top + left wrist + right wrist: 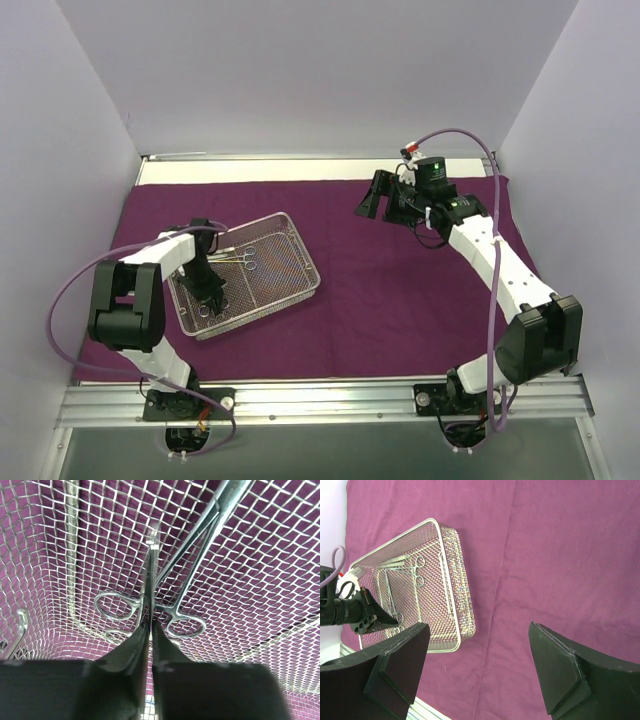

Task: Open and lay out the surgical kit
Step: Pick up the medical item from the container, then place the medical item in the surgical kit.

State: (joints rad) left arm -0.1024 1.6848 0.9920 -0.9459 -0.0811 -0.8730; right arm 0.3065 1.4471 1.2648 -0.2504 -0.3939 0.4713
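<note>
The silver wire-mesh tray (306, 256) lies on the dark purple cloth (400, 290), left of centre. My left gripper (213, 298) is down inside the tray, shut on thin silver tweezers (150, 575) seen edge-on between its fingers (150, 626). A scissor-handled clamp (176, 611) lies on the mesh (260, 555) right beside the fingertips. Another clamp (243, 260) lies further up the tray. My right gripper (368, 208) is open and empty, held above the cloth (545, 555) at the back right, with the tray (456, 565) off to its left (479, 625).
White walls close in the table on the left, back and right. A white strip (300, 168) runs along the far edge of the cloth. The metal rail (320, 398) with both arm bases lines the near edge.
</note>
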